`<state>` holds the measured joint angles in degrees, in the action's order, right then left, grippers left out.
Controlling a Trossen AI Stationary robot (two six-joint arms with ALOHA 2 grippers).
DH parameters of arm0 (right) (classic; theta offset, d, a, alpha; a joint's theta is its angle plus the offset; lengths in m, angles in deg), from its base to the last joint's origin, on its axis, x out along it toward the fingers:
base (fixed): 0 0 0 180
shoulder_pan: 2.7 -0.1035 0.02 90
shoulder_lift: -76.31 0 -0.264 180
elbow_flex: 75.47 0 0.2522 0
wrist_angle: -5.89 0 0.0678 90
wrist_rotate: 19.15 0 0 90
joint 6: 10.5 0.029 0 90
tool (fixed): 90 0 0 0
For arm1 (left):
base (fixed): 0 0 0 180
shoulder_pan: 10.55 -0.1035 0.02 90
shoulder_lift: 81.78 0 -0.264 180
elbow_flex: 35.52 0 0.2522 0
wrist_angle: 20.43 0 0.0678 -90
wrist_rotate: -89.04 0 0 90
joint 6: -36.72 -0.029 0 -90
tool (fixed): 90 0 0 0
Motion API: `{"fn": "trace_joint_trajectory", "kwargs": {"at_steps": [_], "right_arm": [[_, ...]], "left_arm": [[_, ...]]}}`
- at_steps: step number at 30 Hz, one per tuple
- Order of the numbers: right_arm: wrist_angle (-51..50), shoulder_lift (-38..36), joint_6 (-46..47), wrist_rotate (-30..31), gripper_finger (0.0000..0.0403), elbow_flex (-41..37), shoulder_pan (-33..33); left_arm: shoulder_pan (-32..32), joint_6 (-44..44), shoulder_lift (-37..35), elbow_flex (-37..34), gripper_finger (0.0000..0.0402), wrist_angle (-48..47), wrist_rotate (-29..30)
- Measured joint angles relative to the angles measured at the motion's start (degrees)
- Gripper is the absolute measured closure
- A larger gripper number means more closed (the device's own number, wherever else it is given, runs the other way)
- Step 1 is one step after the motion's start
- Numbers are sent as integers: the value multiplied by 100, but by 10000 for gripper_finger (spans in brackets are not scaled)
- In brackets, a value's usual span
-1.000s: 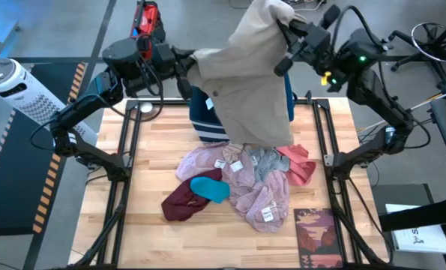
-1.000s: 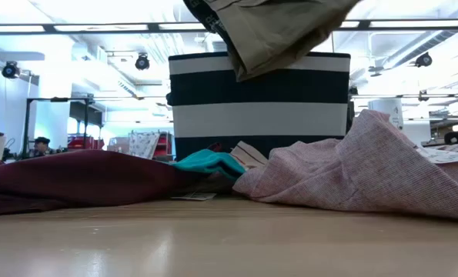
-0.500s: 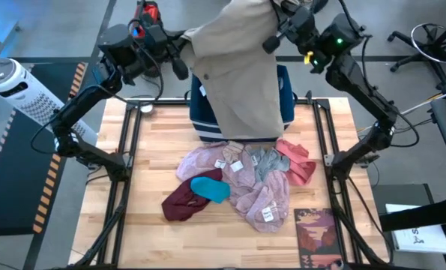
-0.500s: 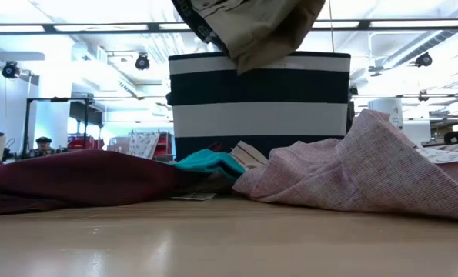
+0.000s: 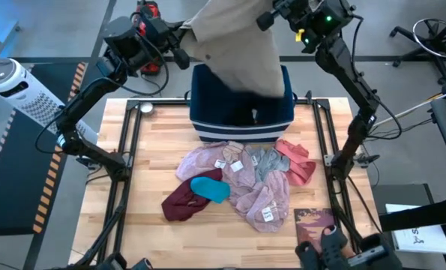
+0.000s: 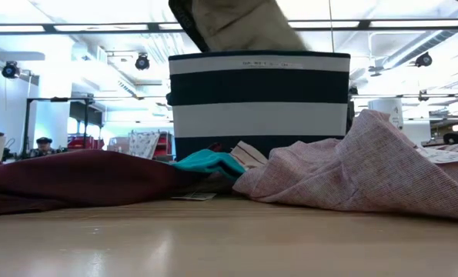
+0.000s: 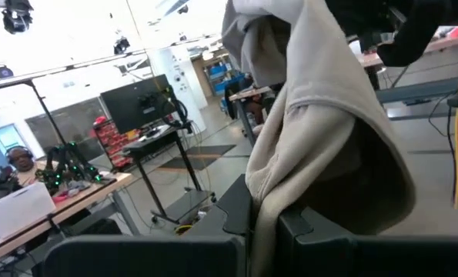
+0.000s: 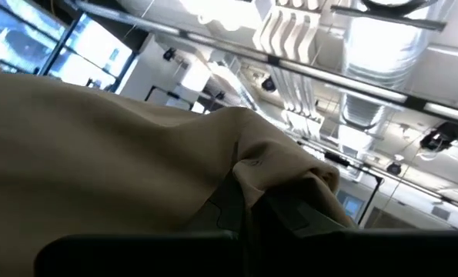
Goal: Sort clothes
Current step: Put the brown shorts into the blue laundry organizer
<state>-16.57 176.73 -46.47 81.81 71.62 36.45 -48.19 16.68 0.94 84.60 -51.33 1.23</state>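
Up above the table's far edge, one tan garment [image 5: 237, 45] hangs stretched between both grippers, its lower end draped over the dark blue bin [image 5: 241, 112] with the white stripe; what lies inside the bin cannot be told. The left gripper [image 5: 184, 46] is clamped on one corner of the fabric, the right gripper [image 5: 271, 16] on the other. Near the table's middle lies one heap: two mauve-pink pieces [image 5: 208, 161], one grey [image 5: 264, 161], one coral [image 5: 296, 163], one teal [image 5: 210, 187], one maroon [image 5: 184, 202].
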Motion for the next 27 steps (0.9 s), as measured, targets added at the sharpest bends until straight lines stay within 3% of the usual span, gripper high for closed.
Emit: {"fn": "trace_joint_trajectory", "kwargs": {"at_steps": [3,16,27], "right_arm": [[-272,-3,51,-28,403,32,12],[-2271,-279,1066,-73,403,21,27],[-3716,-484,1584,-424,403,-135,27]], "left_arm": [[0,56,8,0,401,-98,-31],[9,743,-11,-187,401,-664,-1130],[11,946,-7,-538,401,-736,-1483]]}}
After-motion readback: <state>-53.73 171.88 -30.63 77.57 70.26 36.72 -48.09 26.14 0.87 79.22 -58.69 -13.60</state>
